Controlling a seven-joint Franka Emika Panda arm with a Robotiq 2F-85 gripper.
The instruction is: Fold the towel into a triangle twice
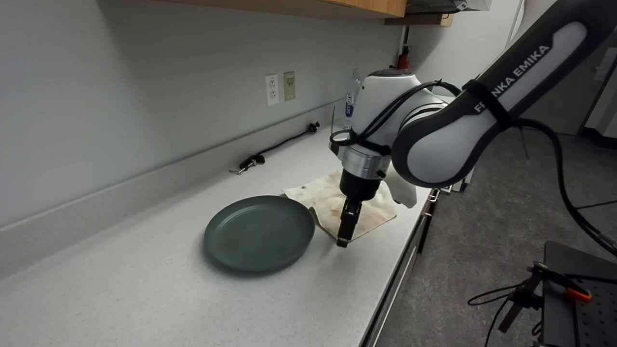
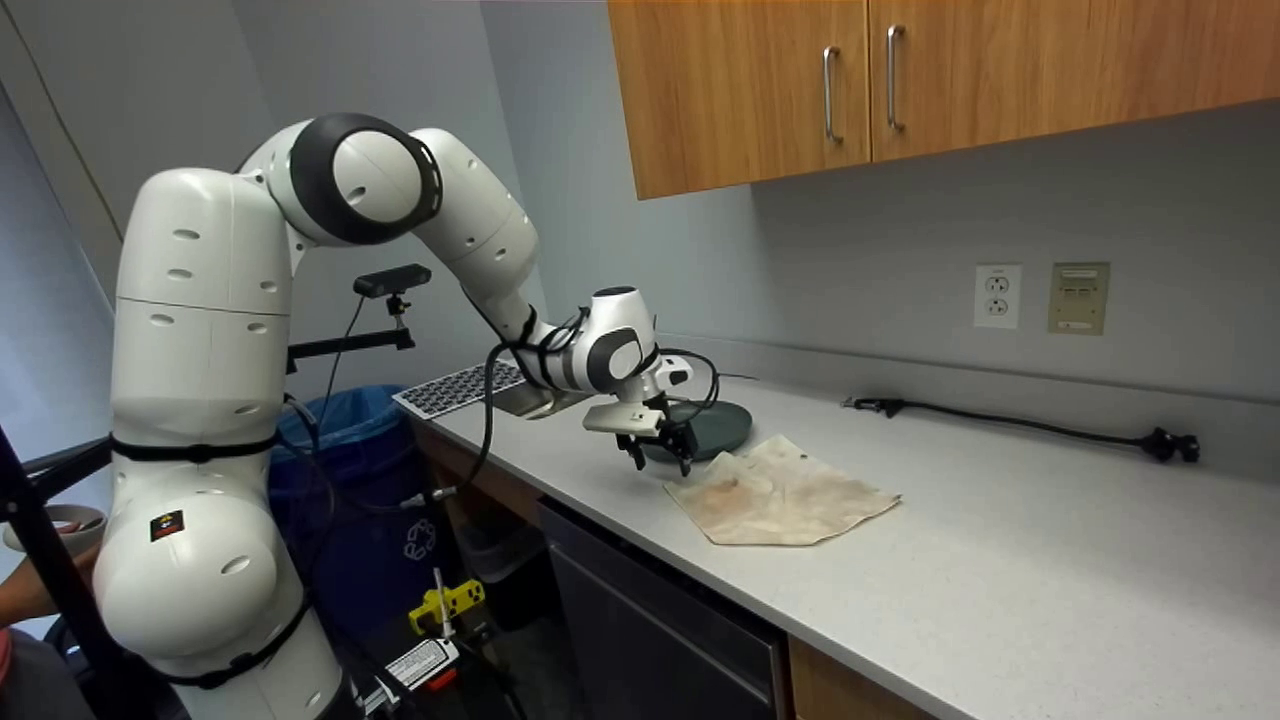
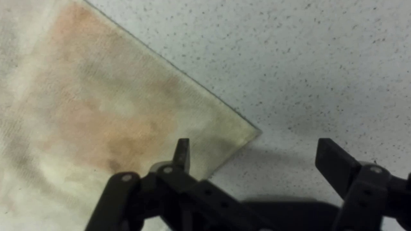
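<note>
The cream-beige towel (image 1: pixel 328 200) lies spread on the white counter, wrinkled and stained, beside the plate. It also shows in an exterior view (image 2: pixel 795 500), its outline uneven. In the wrist view the towel (image 3: pixel 112 89) fills the left side, with one corner pointing right. My gripper (image 3: pixel 253 141) is open and empty. One fingertip is over the towel and the other over bare counter, with the corner between them in the picture. In both exterior views the gripper (image 1: pixel 343 241) (image 2: pixel 662 464) points down near that corner, low over the counter. I cannot tell whether a finger touches the cloth.
A dark green round plate (image 1: pixel 260 233) (image 2: pixel 725 428) sits close to the towel; it also shows partly behind the gripper. A black cable (image 1: pixel 284 142) lies along the wall. A bottle (image 1: pixel 351 103) stands behind the arm. The counter's front edge (image 1: pixel 402 260) runs near the towel.
</note>
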